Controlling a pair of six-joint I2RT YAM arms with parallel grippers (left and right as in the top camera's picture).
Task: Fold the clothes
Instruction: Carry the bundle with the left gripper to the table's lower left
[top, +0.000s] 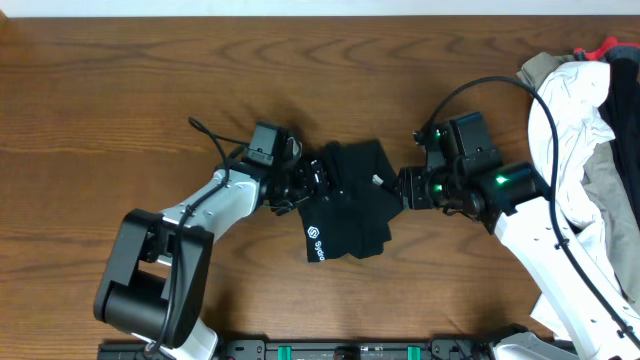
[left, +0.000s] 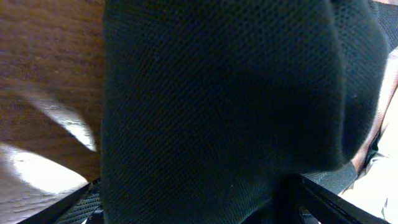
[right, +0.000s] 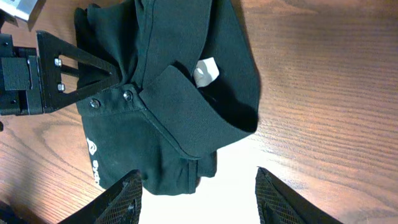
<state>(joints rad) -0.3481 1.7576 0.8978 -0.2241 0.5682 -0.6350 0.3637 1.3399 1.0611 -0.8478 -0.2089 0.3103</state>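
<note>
left claw: black two-finger claw (top: 303, 186), centre of the overhead frame, at the shirt's left edge. In its own camera black mesh cloth fills the space between widely set fingers (left: 78, 202). Can't tell if it is clamping the cloth or just resting against it.
right claw: black two-finger claw (right: 196, 179), fingers spread with nothing between them, hovering well above the shirt's near edge. Empty.
shirt: black short-sleeved shirt of soft fabric (top: 350, 200), middle of the overhead frame between the two claws. It lies on the desk as a compact bundle, with uneven layers and the collar flap on top.
marks: small white round logo (top: 313, 234) with white lettering under it, lower left of the bundle. A white neck tag (right: 205, 71) sits by the collar.
handling: judged light, limp and not fragile. It will likely sag when lifted, and the layers may slide apart on the smooth wood.
grip spot: best to pinch a folded edge or corner through all layers. Taking the collar flap alone would probably undo the bundle.
desk: brown wood-grain desk (top: 120, 90).
far: heap of white and beige garments (top: 585, 110), upper right of the overhead frame, well apart from the shirt.
</note>
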